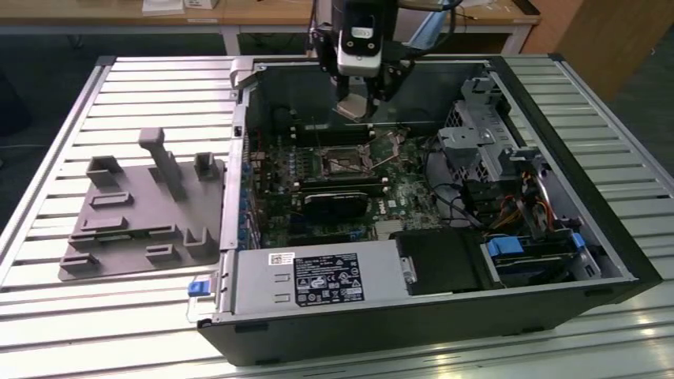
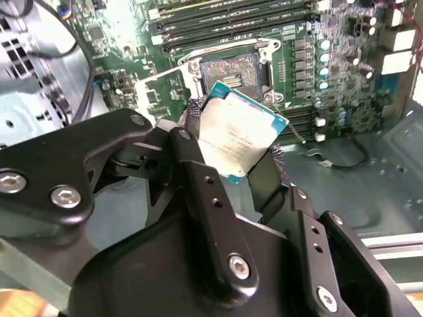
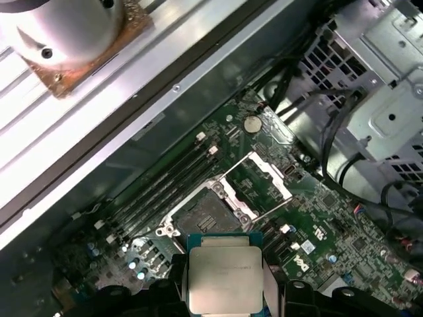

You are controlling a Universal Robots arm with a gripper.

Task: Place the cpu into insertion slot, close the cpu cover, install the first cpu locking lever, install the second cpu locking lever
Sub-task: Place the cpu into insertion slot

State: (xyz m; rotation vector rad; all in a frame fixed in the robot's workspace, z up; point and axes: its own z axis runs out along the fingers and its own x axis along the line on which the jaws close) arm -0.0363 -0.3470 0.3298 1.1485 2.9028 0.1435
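Plainly, the end effector (image 2: 231, 142) is closed on the cpu (image 2: 241, 135), its two black fingers (image 2: 192, 148) pressing on opposite edges of the chip; the pale metal top shows in both wrist views, with the green border of the chip visible just beyond the fingers; in the first wrist view the cpu (image 3: 223, 274) sits squarely between the fingers of the end effector (image 3: 223, 282); in the exterior view the end effector (image 1: 356, 104) hangs over the open computer case (image 1: 421, 316), clear of the board; the chip is held in the air, touching nothing but the fingers; the insertion slot (image 3: 205, 214) lies below it and apart, dark and bare inside its silvery rim; the cpu cover (image 3: 273, 175) stands swung open beside the slot, hinged at one edge, with green board visible through its cut-out centre; long narrow memory slots (image 3: 158, 191) run along the other side of the slot; the case rests on a slatted metal counter (image 1: 158, 79); a grey moulded fixture (image 1: 137, 221) lies on the counter at the exterior view's left, well apart from the case.
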